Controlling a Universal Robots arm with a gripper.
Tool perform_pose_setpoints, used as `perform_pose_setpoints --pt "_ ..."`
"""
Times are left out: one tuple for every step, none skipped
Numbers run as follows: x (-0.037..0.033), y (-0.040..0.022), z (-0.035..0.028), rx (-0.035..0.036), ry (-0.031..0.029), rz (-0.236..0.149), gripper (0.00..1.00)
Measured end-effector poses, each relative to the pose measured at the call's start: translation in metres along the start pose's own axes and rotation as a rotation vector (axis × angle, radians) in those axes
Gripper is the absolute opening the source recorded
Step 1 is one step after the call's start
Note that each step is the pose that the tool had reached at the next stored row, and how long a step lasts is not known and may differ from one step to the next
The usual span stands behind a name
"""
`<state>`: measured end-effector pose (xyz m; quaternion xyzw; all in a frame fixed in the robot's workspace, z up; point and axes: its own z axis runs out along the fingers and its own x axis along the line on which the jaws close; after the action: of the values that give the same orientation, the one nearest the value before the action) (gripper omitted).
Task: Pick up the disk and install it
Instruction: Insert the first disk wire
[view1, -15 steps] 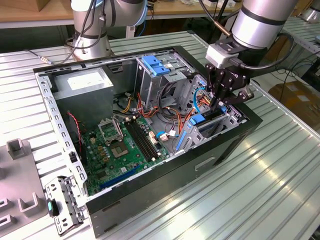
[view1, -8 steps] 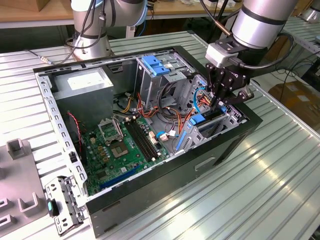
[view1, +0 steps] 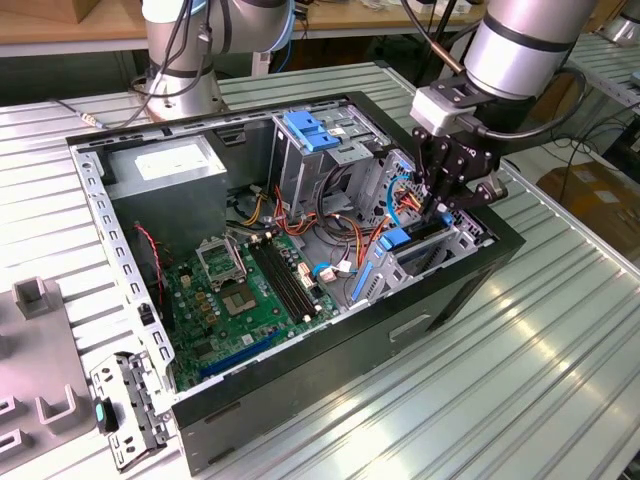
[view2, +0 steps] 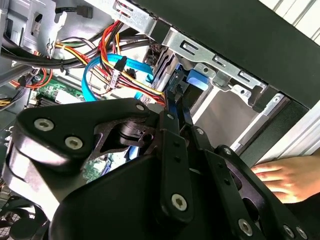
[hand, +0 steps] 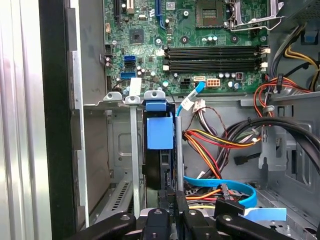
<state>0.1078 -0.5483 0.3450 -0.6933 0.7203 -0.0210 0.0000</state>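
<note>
Now the hand (hand: 170, 212) grips the disk (hand: 160, 134) upright in its bay, label unreadable.

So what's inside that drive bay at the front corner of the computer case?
The disk stands on edge in the bay, blue carrier tab showing, with the gripper at its end. Its label and connectors are hidden by the cage walls.
</note>
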Motion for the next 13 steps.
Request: perform_pose_setpoints --pt "0.0003 0.0000 0.0006 0.0000 -0.0002 0.000 0.17" --pt "0.0006 0.0000 0.0010 0.0000 0.0000 0.000 0.17" --pt "0.0007 0.0000 0.0022 0.0000 -0.0004 0.000 0.17" --pt "0.0008 0.0000 0.0027 0.0000 -0.0004 0.000 0.17" --pt "0.0009 0.0000 0.0035 0.0000 -0.0006 0.000 0.17" --pt "0.0009 0.0001 0.0042 -0.0001 -0.0008 0.000 0.17" --pt "0.0010 0.0001 0.0045 0.0000 -0.0007 0.000 0.17" --pt "0.0011 0.0001 0.0045 -0.0001 -0.0006 0.000 0.17" --pt "0.0011 0.0001 0.0046 -0.0001 -0.0006 0.000 0.17" --pt "0.0011 0.0001 0.0046 0.0000 -0.0007 0.000 0.17" --pt "0.0011 0.0001 0.0047 -0.0001 -0.0009 0.000 0.18" --pt "0.0011 0.0001 0.0042 -0.0001 -0.0009 0.000 0.18" --pt "0.0012 0.0000 0.0030 0.0000 -0.0009 0.000 0.24"
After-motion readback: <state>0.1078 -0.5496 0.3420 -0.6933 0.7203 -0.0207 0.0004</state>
